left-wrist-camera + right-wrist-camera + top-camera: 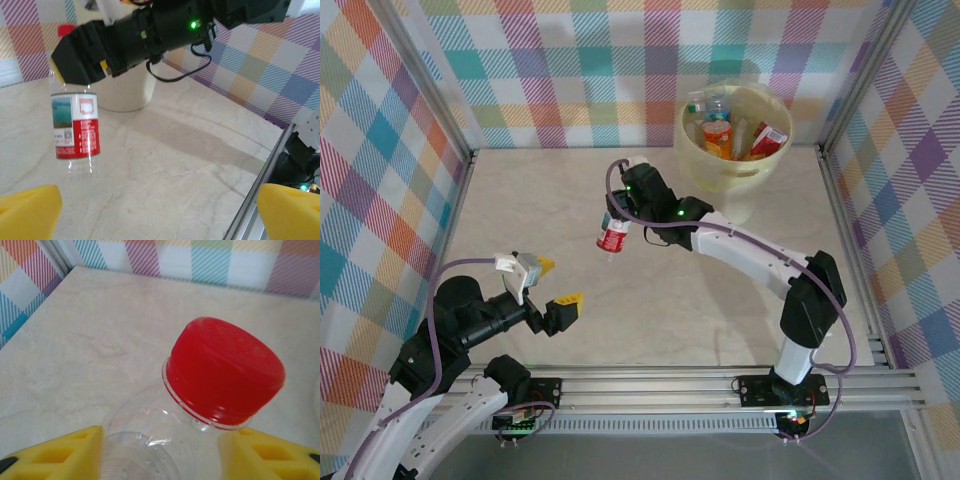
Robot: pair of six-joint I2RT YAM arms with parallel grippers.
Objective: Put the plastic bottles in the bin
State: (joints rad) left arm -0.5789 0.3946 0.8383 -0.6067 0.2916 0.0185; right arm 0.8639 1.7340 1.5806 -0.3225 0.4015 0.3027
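A clear plastic bottle (613, 236) with a red-and-white label and a red cap hangs above the table's middle. My right gripper (619, 212) is shut on its upper body. In the right wrist view the yellow fingers (55, 452) press the clear shoulder of the bottle (150, 440) just below the red cap (225, 367). In the left wrist view the bottle (76, 125) hangs upright off the table under the black right arm (165, 30). The pale-yellow bin (720, 178) stands at the back right with several bottles (718, 135) inside. My left gripper (558, 283) is open and holds nothing, near the front left.
Checkered walls close in the table on three sides, with metal frame posts at the back corners. An aluminium rail (720, 385) runs along the near edge. The bin (122, 92) shows behind the hanging bottle in the left wrist view.
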